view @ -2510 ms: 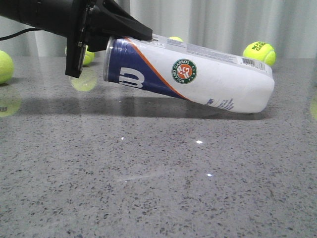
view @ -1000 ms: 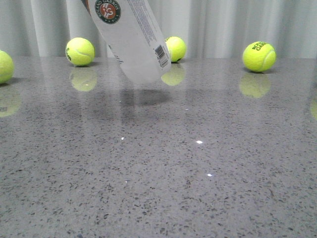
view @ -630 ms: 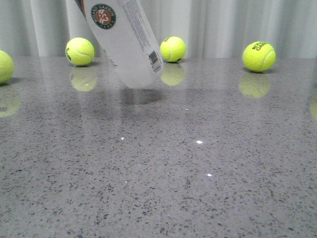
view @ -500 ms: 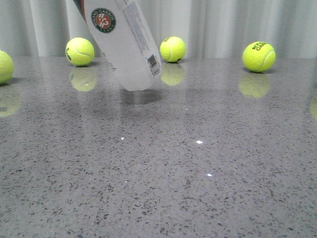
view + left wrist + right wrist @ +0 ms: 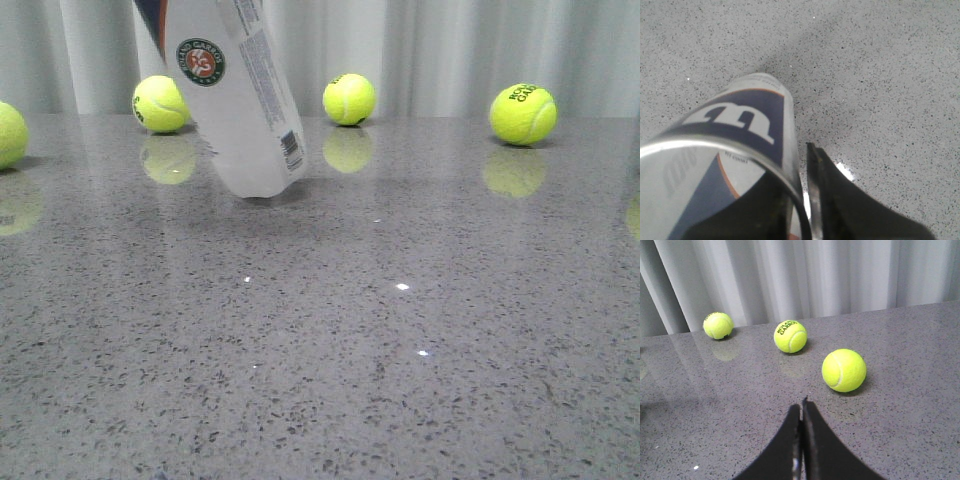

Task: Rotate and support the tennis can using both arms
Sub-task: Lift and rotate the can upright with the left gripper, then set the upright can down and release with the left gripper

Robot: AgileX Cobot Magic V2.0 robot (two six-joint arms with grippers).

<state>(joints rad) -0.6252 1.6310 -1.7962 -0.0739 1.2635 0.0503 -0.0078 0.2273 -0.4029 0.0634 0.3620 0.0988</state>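
Left wrist view: tennis can [image 5: 740, 135] rim between left jaws.

Front view: upper part of the long translucent-white plastic tennis can [image 5: 245, 110] cut off by the top edge; neither gripper visible there. 1 yellow-green tennis ball [image 5: 8, 133] clipped by the left edge. Left wrist view: black left gripper [image 5: 805, 200] partly cut by the bottom edge, 1 finger behind the can's silver rim [image 5: 740, 152]; contact not discernible.
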